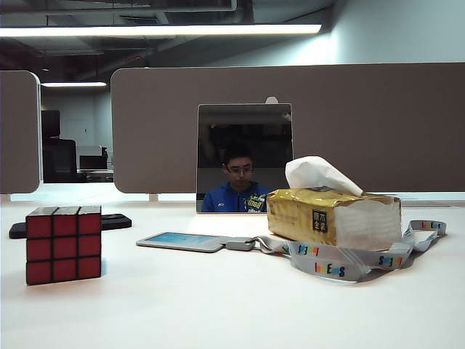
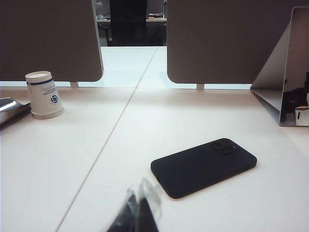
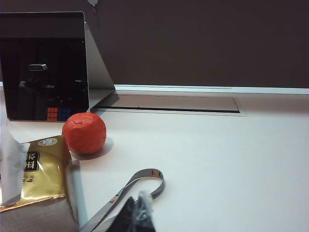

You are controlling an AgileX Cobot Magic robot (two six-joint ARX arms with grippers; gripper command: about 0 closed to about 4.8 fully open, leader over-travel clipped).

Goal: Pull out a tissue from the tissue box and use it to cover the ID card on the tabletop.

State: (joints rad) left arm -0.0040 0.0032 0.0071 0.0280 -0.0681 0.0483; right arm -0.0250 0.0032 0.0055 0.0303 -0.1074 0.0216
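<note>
- Where the left wrist view shows its own arm, only the dark tip of the left gripper (image 2: 137, 215) pokes in above the tabletop (image 2: 58, 164), its fingers pressed together on nothing.
- Just beyond that tip a black phone (image 2: 203, 166) lies flat, camera bump up, apart from the gripper.
- Farther off a white paper cup (image 2: 44, 94) with a blue logo stands upside down near the brown partition panels (image 2: 53, 38).
- The right gripper (image 3: 136, 216) likewise shows only its dark tip, fingers together and empty, hovering just beside the grey lanyard (image 3: 140, 181).
- Next to it sits the tissue box (image 3: 41, 171), golden-yellow, with an orange-red ball (image 3: 84, 133) behind it.
- In the exterior view neither gripper appears.
- The tissue box (image 1: 333, 217) rests right of centre, and the tissue (image 1: 320, 174) sticks up out of its top, not pulled free.
- The ID card (image 1: 182, 241) lies flat at centre, uncovered, left of the box; its lanyard (image 1: 349, 262) loops around the box's front and right end.
- A red-faced puzzle cube (image 1: 64, 244) stands at lower left, the phone (image 1: 109, 221) just behind it.
- A mirror (image 1: 244, 157) stands in front of the partition at centre.
</note>
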